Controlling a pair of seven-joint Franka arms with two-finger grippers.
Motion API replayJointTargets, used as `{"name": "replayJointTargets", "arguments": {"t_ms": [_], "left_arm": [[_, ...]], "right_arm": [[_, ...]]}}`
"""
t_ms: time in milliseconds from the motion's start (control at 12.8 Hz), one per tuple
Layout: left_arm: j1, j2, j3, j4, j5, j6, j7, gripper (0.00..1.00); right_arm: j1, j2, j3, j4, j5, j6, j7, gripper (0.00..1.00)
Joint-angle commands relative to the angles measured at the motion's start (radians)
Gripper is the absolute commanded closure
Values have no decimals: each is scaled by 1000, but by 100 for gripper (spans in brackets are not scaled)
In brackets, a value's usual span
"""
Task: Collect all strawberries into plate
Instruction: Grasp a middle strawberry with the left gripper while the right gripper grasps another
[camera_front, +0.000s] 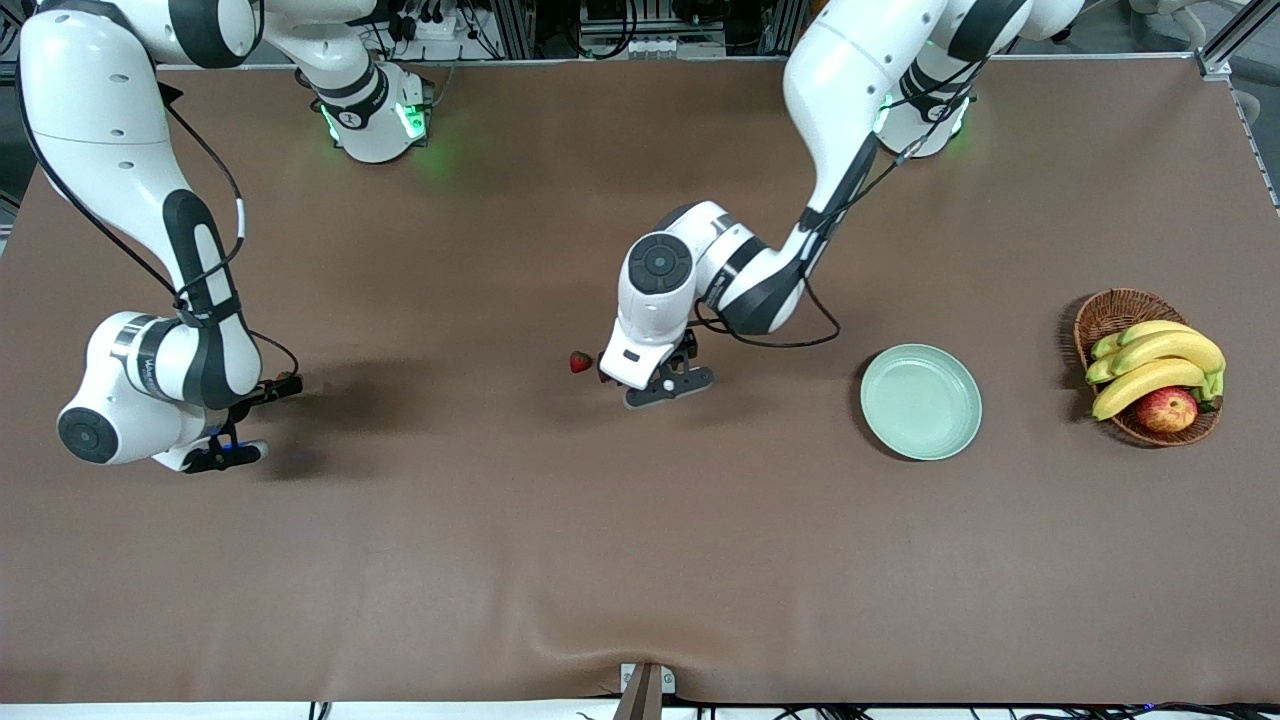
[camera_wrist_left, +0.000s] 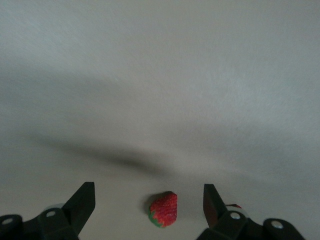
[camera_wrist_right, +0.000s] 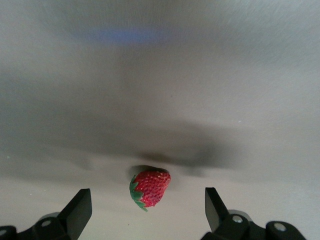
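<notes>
One strawberry (camera_front: 580, 361) lies on the brown table beside my left gripper (camera_front: 625, 378), which is low over the table's middle. In the left wrist view a strawberry (camera_wrist_left: 164, 209) lies on the cloth between the open, empty fingers of the left gripper (camera_wrist_left: 149, 192). My right gripper (camera_front: 235, 452) is low over the table at the right arm's end. Its wrist view shows another strawberry (camera_wrist_right: 149, 187) between the open fingers of the right gripper (camera_wrist_right: 148, 197); the front view hides that berry. The mint-green plate (camera_front: 921, 401) lies empty toward the left arm's end.
A brown wicker basket (camera_front: 1110, 312) with bananas (camera_front: 1155, 365) and a red-yellow apple (camera_front: 1166, 409) stands beside the plate at the left arm's end. A small red bit (camera_wrist_left: 234, 205) shows by one left finger.
</notes>
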Motion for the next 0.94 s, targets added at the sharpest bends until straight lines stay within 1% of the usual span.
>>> {"name": "replayJointTargets", "arguments": {"t_ms": [0,157,313,470,626,704,783,861], "left_arm": [[-21,52,12,37,14,34,-32,7],[-49,55,12,31,17,34,-49,15],[-55,61,12,28,14,34,-52,17],[-72,84,12,28,15,34,-72,21],[-75,92,13,28,18,34,-72,23],[-77,95,12,27,18,34,-72,27],[-77,95,12,25,18,33,-72,33],[-77,90,12,22,18,21,-74,41]], "right_arm": [[-3,-13,6,-28,-26,-3,-4,7],[-3,-13,5,-28,-26,-16,-5,24],[0,-13,6,-28,-26,-25,-5,44],[2,-11,6,-28,-26,-25,-8,58],[5,-11,6,-28,-26,-23,-10,63],[5,-9,6,-28,-26,-23,-10,66],[5,-9,6,-27,-26,-23,-10,71],[5,-9,6,-27,-26,-22,-10,75]]}}
